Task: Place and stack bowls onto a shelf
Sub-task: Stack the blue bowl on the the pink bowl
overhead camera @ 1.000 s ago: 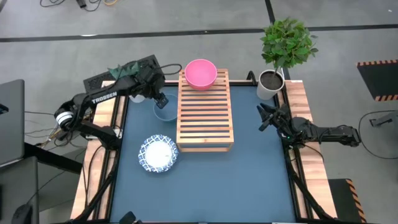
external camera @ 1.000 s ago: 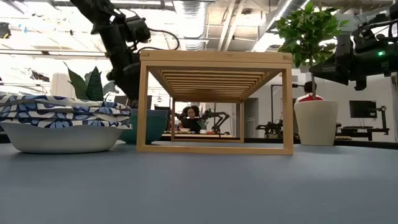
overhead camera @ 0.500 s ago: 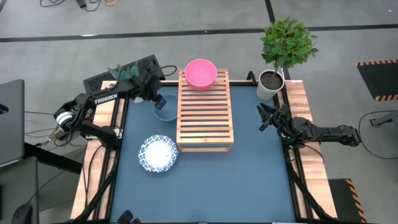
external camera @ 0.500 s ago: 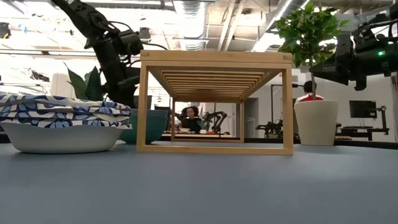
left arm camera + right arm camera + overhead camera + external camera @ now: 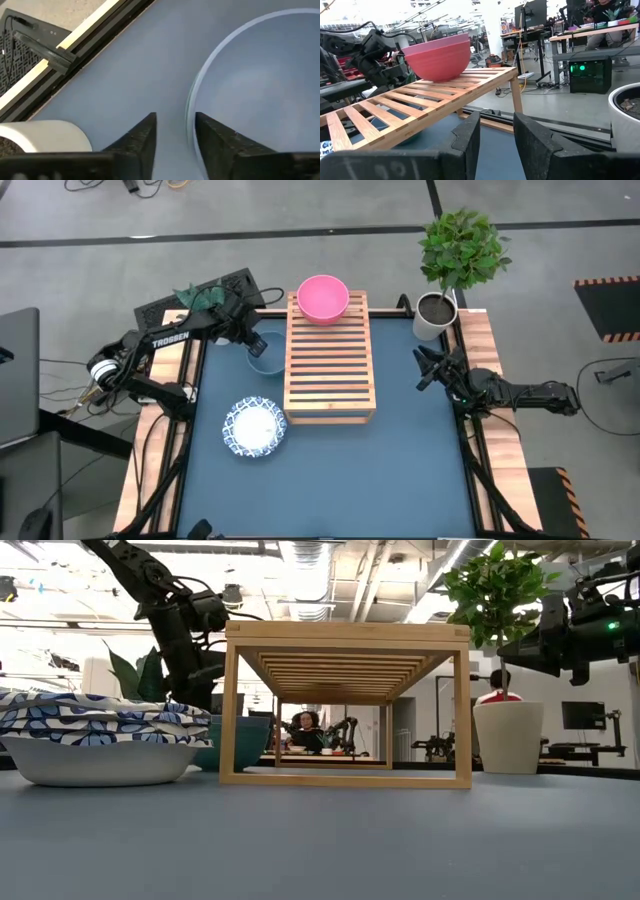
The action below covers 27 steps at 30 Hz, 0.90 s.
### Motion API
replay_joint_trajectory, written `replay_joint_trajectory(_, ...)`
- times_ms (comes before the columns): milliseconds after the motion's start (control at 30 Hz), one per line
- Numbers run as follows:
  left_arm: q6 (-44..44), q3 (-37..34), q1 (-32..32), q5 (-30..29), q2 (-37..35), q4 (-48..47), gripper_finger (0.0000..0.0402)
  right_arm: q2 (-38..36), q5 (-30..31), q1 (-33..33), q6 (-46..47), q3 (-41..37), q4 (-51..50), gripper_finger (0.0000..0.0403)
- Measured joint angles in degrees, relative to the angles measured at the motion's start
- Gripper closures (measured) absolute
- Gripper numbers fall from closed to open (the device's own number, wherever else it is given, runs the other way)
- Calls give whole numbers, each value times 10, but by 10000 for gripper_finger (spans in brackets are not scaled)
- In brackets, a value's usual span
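A teal-green bowl (image 5: pixel 266 361) rests on its base on the blue table, just left of the slatted wooden shelf (image 5: pixel 330 365). A pink bowl (image 5: pixel 322 298) sits on the shelf's far end. Two blue-and-white patterned bowls (image 5: pixel 256 427) sit stacked on the table near the shelf's near left corner. My left gripper (image 5: pixel 257 343) is open over the teal bowl's far left rim; in the left wrist view (image 5: pixel 175 132) one finger stands inside the bowl (image 5: pixel 260 90) and one outside. My right gripper (image 5: pixel 424 370) is open and empty at the table's right edge. My left gripper comes at the teal bowl from above, slanting down, with its fingers on either side of the rim (image 5: pixel 190 107). The inner finger (image 5: pixel 212 137) is close beside the rim. I cannot tell whether either finger touches it. The bowl stands on the table.
A white pot with a leafy plant (image 5: pixel 433 315) stands at the far right corner. Another white pot (image 5: pixel 45 135) with a spiky plant (image 5: pixel 200 295) stands at the far left, close behind my left gripper. The right wrist view shows the shelf (image 5: pixel 420 107) and pink bowl (image 5: pixel 440 60).
My left gripper has gone down and a little toward the table's left, onto the teal bowl's rim. The bowl has stayed where it was.
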Motion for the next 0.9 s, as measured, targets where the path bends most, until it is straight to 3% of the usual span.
replay_joint_trajectory(233,-13,0,0,0,0,2,392,0,0,0,0,0,0,259)
replay_joint_trajectory(900,-76,1,0,34,-1,-1,401,0,1,0,0,0,0,259)
